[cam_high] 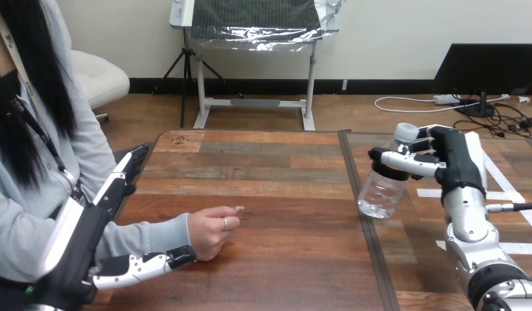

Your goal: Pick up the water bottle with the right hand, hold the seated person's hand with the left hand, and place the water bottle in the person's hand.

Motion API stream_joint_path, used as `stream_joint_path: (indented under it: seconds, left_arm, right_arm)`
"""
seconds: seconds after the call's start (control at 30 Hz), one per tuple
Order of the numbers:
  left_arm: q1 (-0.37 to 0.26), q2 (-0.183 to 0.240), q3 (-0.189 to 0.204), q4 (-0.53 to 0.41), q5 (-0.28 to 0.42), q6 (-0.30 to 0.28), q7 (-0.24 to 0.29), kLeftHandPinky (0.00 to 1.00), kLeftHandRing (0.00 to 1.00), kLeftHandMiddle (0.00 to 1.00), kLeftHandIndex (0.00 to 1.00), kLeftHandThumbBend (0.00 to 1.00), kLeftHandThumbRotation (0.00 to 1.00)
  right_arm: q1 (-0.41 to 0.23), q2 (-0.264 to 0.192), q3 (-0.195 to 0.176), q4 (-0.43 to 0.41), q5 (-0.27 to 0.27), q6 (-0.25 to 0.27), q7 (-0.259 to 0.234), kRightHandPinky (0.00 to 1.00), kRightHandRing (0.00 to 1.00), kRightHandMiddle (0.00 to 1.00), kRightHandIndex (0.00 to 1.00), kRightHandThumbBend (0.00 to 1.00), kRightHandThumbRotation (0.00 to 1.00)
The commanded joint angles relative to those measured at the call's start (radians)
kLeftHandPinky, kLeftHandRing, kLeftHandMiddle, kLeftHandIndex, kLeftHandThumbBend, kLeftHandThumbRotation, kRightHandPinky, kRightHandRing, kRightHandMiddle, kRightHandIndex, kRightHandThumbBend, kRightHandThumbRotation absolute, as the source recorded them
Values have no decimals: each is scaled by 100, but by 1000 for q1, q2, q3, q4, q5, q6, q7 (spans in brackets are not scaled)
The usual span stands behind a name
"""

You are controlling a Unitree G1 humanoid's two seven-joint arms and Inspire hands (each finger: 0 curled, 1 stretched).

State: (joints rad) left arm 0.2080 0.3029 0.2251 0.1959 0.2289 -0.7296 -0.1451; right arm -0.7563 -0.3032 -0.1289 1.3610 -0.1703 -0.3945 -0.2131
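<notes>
Bottle picked up, the person's hand not yet held.

Near the table's [282,168] left edge, the left hand [88,240] lies open beside the person's forearm, its thumb reaching to the wrist without gripping the person's hand [214,230]. Toward the right edge, the right hand [454,162] has its fingers wrapped round the tilted water bottle [383,191]. The next move is probably to close the left hand, then carry the bottle across.

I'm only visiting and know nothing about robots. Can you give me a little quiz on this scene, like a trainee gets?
1. True or false: the robot's right hand is curled round the water bottle.
2. Where is the person's hand? A) resting on the table B) gripping the bottle C) on the robot's right arm
3. Fill in: the robot hand beside the person's wrist is its ____ one.
Key: 1 true; 2 A; 3 left hand.
</notes>
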Motion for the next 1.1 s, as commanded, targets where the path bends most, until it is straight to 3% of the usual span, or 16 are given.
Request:
stream_joint_path:
  seconds: [0.0, 0.07, 0.3, 0.6, 0.77, 0.87, 0.97, 1.07]
  left_arm:
    - [-47, 68, 17, -82, 38, 46, 13, 86, 94, 95, 94, 100, 40]
    - [-48, 84, 17, -86, 55, 54, 17, 86, 93, 95, 94, 100, 37]
    - [-54, 140, 20, -130, 117, 157, 14, 83, 90, 92, 92, 100, 29]
    - [-87, 221, 8, -136, 198, 246, 8, 73, 81, 85, 88, 100, 19]
    - [-107, 260, -4, -120, 213, 250, 1, 67, 75, 82, 85, 100, 17]
    - [-116, 277, -12, -129, 248, 288, -1, 66, 74, 80, 85, 100, 18]
    - [-139, 291, -22, -95, 234, 270, 1, 65, 73, 78, 83, 100, 16]
    - [-151, 306, -29, -86, 227, 287, -18, 65, 72, 77, 82, 100, 14]
  right_arm:
    - [-83, 1, -5, -65, 18, -65, 2, 32, 38, 46, 48, 86, 0]
    - [-84, 2, -3, -67, 16, -68, 1, 31, 37, 45, 48, 86, 0]
    - [-86, 2, -5, -74, 23, -91, 19, 30, 37, 46, 48, 84, 0]
    - [-86, 5, -9, -90, 41, -124, 50, 30, 37, 45, 47, 83, 0]
    - [-83, 7, -10, -101, 49, -151, 65, 30, 37, 45, 47, 83, 0]
    - [-84, 7, -9, -105, 51, -146, 64, 30, 37, 45, 47, 82, 0]
    - [-81, 10, -14, -112, 65, -159, 79, 31, 37, 45, 47, 82, 0]
    - [-78, 8, -9, -119, 67, -167, 84, 31, 38, 45, 47, 82, 0]
